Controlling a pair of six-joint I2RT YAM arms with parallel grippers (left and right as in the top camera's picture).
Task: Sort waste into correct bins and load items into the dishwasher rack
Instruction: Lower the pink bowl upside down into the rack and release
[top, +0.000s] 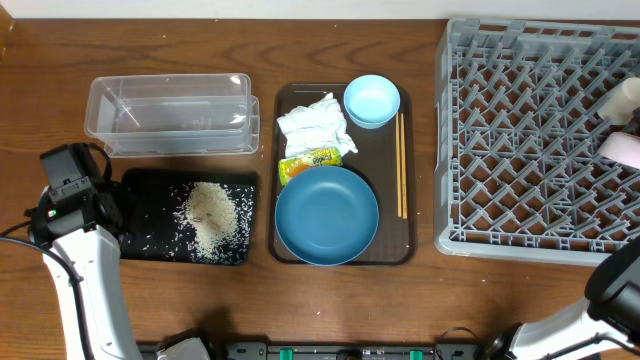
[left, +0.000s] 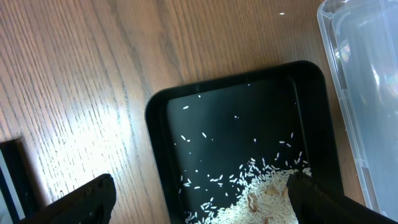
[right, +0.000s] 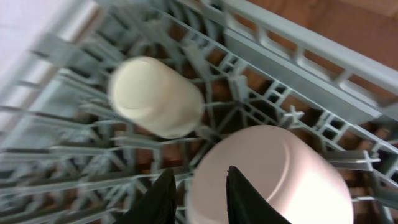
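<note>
Rice (top: 210, 215) lies heaped in the black tray (top: 145, 205), just left of the brown serving tray (top: 375, 150) on the desk (top: 350, 300). The clear tub (top: 170, 115) also stands to its left, farther back. On the serving tray we see the tissue (top: 315, 125), wrapper (top: 308, 160), dark-blue bowl (top: 327, 215), light-blue bowl (top: 372, 100) and chopsticks (top: 402, 165). To its right the rack (top: 530, 150) holds the white cup (right: 155, 96) and the pink bowl (right: 273, 174). Our left hand (left: 199, 190) hangs wide open and empty over the black tray's left end. The right hand (right: 199, 180) straddles the pink bowl's rim, and we cannot tell whether it grips.
</note>
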